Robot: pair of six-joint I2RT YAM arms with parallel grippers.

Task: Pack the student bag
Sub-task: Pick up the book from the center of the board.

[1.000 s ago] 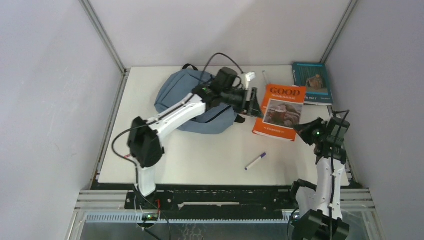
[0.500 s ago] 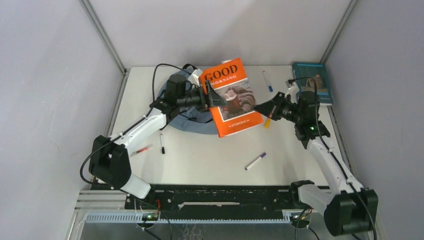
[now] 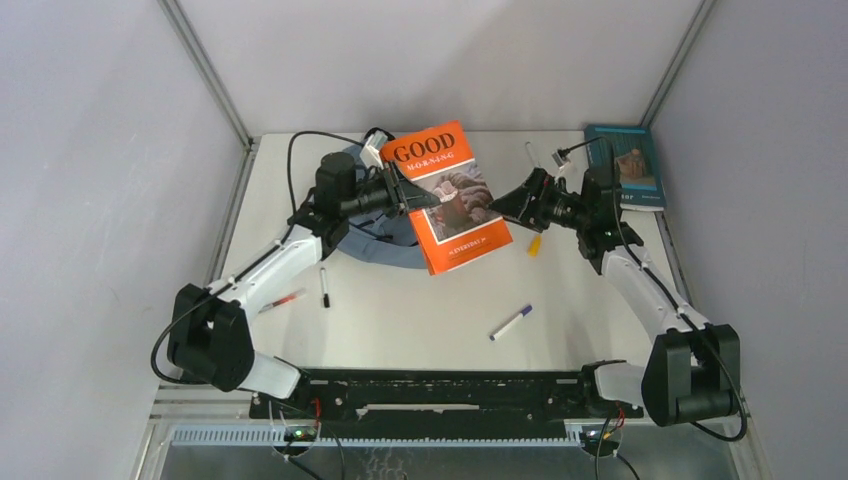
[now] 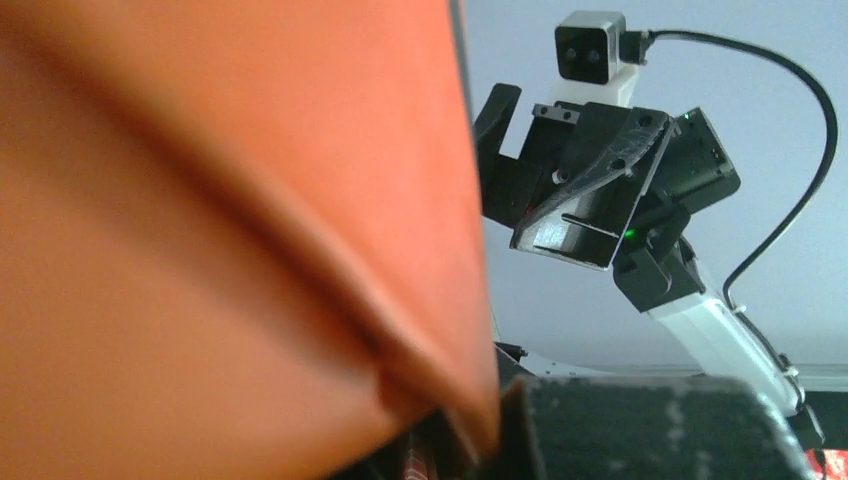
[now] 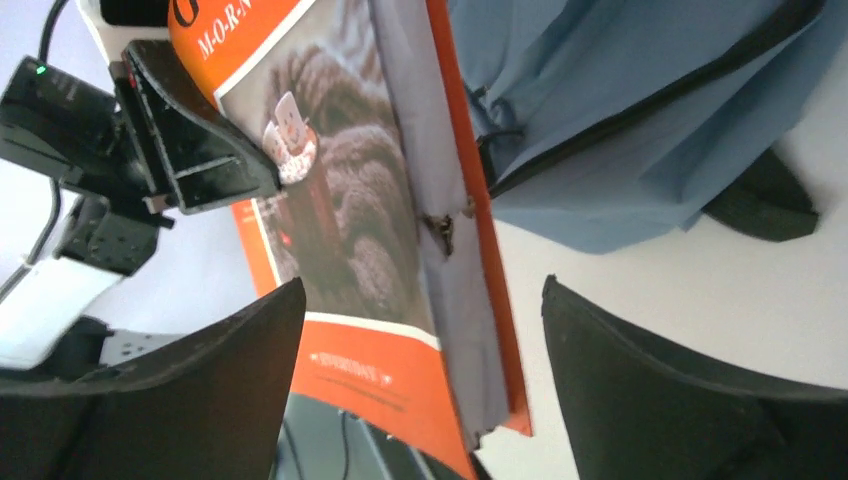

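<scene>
The orange "Good Morning" book (image 3: 447, 195) hangs tilted in the air above the right edge of the student bag (image 3: 372, 243), a grey-blue backpack lying on the table. My left gripper (image 3: 408, 196) is shut on the book's left edge. In the left wrist view the orange cover (image 4: 220, 230) fills the left side, pinched at my left gripper (image 4: 470, 440). My right gripper (image 3: 510, 205) stands open just right of the book, touching nothing. In the right wrist view, the book (image 5: 340, 230) and the bag (image 5: 640, 110) lie beyond my right gripper (image 5: 420, 330), whose fingers are spread wide.
A teal book (image 3: 625, 165) lies at the table's far right corner. A purple marker (image 3: 511, 322) lies in front, a small yellow piece (image 3: 535, 244) under the right gripper, a blue pen (image 3: 531, 152) at the back. A black pen (image 3: 324, 285) and a red pen (image 3: 283, 298) lie left.
The book has moved left and higher, already held up before. In the last half second my left gripper shut on it, and my right gripper let go and opened.
</scene>
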